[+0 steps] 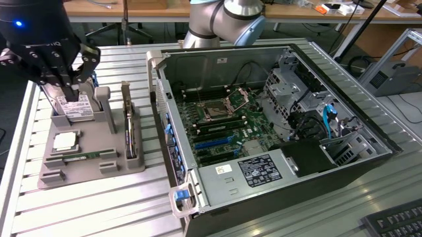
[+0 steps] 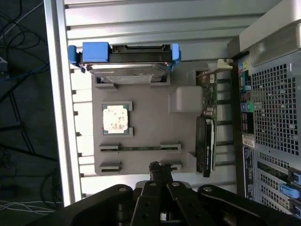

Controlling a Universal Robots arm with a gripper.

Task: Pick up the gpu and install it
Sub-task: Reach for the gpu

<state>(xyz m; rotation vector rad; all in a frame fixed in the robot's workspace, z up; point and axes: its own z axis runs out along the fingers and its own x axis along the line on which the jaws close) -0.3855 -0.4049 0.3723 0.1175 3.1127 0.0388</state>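
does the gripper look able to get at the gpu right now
Likely yes: the gpu stands on edge in the grey holder, nothing over it. The gripper hangs above the holder, shut, holding nothing.

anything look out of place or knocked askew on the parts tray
Nothing stands out. The gpu stands on edge in its slot of the grey tray; the hard drive, processor and memory stick each sit squarely in their own holders.
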